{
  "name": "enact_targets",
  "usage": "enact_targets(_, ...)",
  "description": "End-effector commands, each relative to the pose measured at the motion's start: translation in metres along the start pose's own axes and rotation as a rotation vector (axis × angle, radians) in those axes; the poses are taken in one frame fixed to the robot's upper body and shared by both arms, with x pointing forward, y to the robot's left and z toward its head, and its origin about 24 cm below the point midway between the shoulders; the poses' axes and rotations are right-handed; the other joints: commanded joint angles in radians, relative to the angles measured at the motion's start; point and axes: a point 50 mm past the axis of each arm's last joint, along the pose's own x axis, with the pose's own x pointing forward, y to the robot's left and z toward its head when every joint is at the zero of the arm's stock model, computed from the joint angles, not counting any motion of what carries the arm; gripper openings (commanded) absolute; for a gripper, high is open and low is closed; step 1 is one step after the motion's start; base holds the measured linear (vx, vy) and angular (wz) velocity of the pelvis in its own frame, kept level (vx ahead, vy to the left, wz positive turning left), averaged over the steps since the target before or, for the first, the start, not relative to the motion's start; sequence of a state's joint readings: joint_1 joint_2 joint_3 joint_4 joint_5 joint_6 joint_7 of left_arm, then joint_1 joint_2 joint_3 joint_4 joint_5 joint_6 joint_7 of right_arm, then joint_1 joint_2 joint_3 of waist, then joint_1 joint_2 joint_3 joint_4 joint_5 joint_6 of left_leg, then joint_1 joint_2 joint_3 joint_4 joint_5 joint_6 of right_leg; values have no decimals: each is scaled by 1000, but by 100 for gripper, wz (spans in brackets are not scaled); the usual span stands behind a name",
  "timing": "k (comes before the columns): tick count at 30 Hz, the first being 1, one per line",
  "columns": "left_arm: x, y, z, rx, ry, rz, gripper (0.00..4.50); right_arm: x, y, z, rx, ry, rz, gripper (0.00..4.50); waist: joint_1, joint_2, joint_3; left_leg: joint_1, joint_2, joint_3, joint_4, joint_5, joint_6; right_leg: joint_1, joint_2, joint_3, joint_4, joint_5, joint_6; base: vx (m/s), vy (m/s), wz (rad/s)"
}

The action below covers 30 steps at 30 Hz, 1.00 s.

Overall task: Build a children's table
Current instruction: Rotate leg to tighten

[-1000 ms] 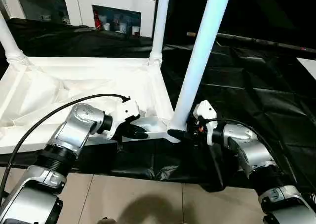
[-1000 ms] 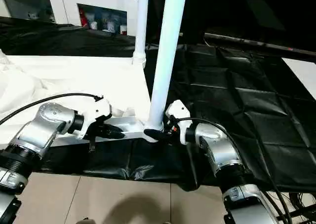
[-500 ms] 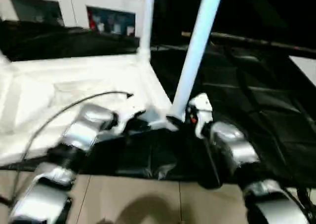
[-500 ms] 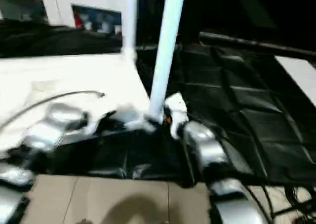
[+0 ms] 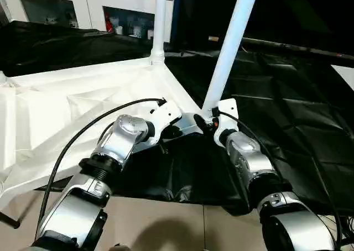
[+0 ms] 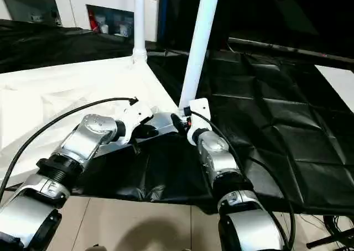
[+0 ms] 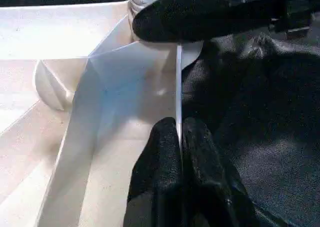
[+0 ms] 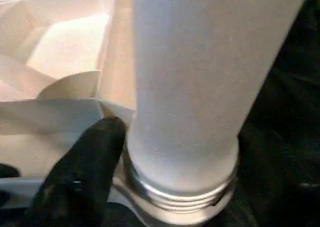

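White leg (image 8: 200,87), threaded base (image 8: 180,194), fingers (image 8: 80,177) beside

The white tabletop (image 5: 83,107) sits turned: its near corner, at lower centre a second ago, now points toward mid-frame, and its near edge runs down to the lower left. The far leg (image 5: 160,19) stands further left along the top edge. The near leg (image 5: 229,46) leans right as before, its foot higher in the frame. Both forearms angle inward, the left gripper (image 7: 180,137) and right gripper (image 5: 206,121) closer together.

no readable text or labels anywhere.
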State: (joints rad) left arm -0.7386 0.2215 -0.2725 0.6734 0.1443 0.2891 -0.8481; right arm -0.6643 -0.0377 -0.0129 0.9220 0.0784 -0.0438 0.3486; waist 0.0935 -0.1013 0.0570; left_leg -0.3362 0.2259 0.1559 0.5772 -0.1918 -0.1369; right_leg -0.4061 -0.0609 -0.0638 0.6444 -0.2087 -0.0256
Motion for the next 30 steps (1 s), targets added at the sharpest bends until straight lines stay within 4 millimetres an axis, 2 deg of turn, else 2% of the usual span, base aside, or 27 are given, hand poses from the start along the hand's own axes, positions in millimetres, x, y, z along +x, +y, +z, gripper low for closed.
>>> enact_targets(1,9,-12,16,29,-105,-55,0,6,22,15,-30,-77,147,382,0,4,-68,-13,-2,17,-54,-50,50,68,-66,51,-69,-22,-180,0,0,0)
enact_targets(5,-14,-11,-1,67,-130,-198,0,-13,0,15,-118,-49,314,400,0,3,-66,-18,-1,15,-53,-47,74,74,-68,49,-69,-8,-191,0,0,0)
enact_targets(6,-14,-11,-1,67,-130,-198,0,-13,0,15,-118,-49,314,400,0,3,-66,-16,0,16,-53,-48,74,72,-67,50,-70,-12,-191,0,0,0)
enact_targets(8,-25,-12,-8,60,-128,-262,0,-25,-9,14,-154,-14,435,400,-2,5,-62,-14,2,18,-55,-74,79,67,-67,50,-74,-49,-199,0,0,0)
enact_targets(10,-27,-11,-10,61,-127,-271,0,-28,-10,15,-167,-7,467,400,0,9,-61,-7,5,19,-56,-91,74,60,-68,50,-77,-78,-202,0,0,0)
enact_targets(11,-31,-10,-12,58,-122,-282,0,-31,-12,16,-173,-1,501,400,2,9,-60,-7,6,18,-58,-108,67,61,-67,50,-78,-98,-204,0,0,0)
enact_targets(14,-36,-9,-15,53,-117,-300,0,-34,-13,17,-175,7,543,400,3,4,-61,-11,4,17,-58,-99,56,63,-69,50,-78,-109,-195,0,0,0)
enact_targets(20,-44,-7,-20,50,-110,-309,0,-40,-14,12,-225,60,610,400,2,5,-62,-13,3,17,-57,-77,60,64,-67,49,-76,-95,-193,0,0,0)
enact_targets(21,-46,-6,-21,49,-109,-309,0,-42,-15,11,-233,74,619,400,2,1,-62,-13,2,17,-56,-76,60,63,-67,49,-77,-96,-193,0,0,0)
enact_targets(24,-47,-6,-22,47,-109,-311,0,-43,-18,7,-250,102,613,400,2,1,-61,-13,2,17,-57,-75,57,63,-68,49,-77,-112,-189,0,0,0)
enact_targets(25,-47,-6,-22,47,-109,-310,0,-43,-19,5,-257,112,608,383,2,1,-61,-13,2,17,-57,-77,56,62,-68,49,-78,-116,-186,0,0,0)
enact_targets(29,-48,-7,-22,46,-109,-311,0,-42,-21,4,-250,113,576,383,2,1,-62,-13,2,17,-56,-68,56,63,-68,49,-76,-108,-185,0,0,0)
enact_targets(30,-48,-7,-22,45,-110,-312,0,-41,-21,4,-232,101,570,348,1,4,-62,-12,3,17,-57,-71,55,62,-68,49,-76,-108,-188,0,0,0)
